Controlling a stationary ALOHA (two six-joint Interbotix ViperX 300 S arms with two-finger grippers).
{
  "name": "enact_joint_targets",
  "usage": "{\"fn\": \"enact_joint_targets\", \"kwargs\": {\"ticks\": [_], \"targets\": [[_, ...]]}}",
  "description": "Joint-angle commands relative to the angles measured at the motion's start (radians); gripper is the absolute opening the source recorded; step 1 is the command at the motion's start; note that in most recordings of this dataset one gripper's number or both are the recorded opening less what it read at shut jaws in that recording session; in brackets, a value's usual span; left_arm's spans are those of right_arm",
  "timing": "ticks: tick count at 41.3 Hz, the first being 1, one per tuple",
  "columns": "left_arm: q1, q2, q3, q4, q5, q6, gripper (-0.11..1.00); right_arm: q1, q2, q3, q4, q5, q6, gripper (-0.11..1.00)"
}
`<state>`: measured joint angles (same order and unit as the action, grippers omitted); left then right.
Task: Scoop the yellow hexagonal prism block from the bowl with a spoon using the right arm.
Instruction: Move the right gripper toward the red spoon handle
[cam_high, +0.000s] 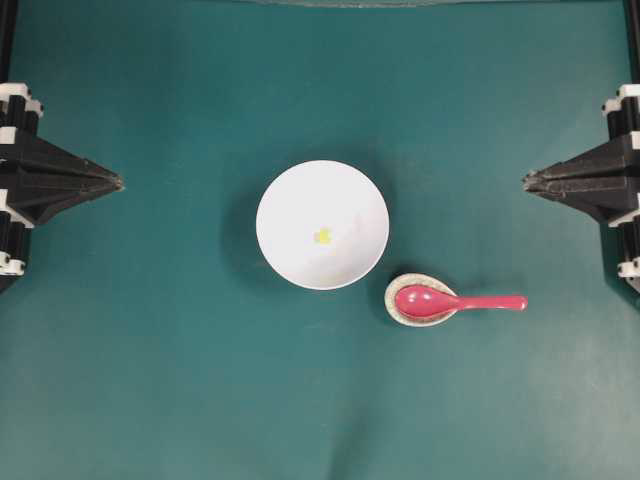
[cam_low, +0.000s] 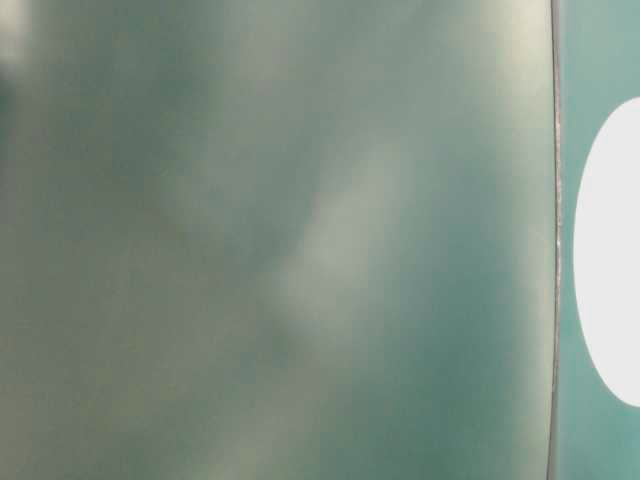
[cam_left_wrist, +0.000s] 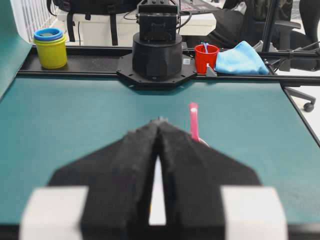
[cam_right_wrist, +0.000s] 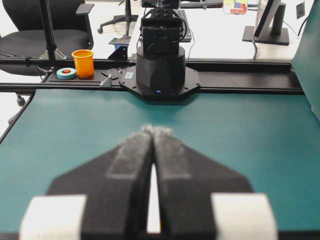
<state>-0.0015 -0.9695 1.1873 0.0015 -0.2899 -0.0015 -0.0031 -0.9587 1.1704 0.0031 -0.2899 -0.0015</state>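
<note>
At the centre of the overhead frame, the white bowl (cam_high: 322, 224) holds the yellow hexagonal prism block (cam_high: 322, 236). Lower right of it, the red-pink spoon (cam_high: 457, 301) rests its head in a speckled dish (cam_high: 403, 289). Left hand (cam_high: 117, 182) and right hand (cam_high: 527, 181) are closed, empty, at opposite counter (cam_high: 160, 380) edges.

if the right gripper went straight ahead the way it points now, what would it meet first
Possibly the white bowl: the right gripper, jaws shut, points level across the mat toward its upper half. Its height against the rim is unclear, so it might or might not pass over.
</note>
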Motion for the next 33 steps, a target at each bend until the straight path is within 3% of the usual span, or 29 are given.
{"fn": "enact_joint_targets", "kwargs": {"ticks": [1, 21, 30, 33], "targets": [[0.006, 0.012, -0.029, 0.012, 0.021, 0.005, -0.01, 0.002, 0.006, -0.017, 0.0, -0.003, 0.005, 0.0], [0.006, 0.012, -0.031, 0.012, 0.035, 0.005, 0.0, 0.002, 0.009, -0.018, 0.0, 0.028, 0.002, 0.03], [0.006, 0.012, -0.031, 0.012, 0.035, 0.005, 0.0, 0.002, 0.012, -0.02, 0.006, 0.037, 0.003, 0.47], [0.006, 0.012, -0.031, 0.012, 0.035, 0.006, 0.0, 0.002, 0.015, -0.02, 0.008, 0.052, 0.003, 0.57]]}}
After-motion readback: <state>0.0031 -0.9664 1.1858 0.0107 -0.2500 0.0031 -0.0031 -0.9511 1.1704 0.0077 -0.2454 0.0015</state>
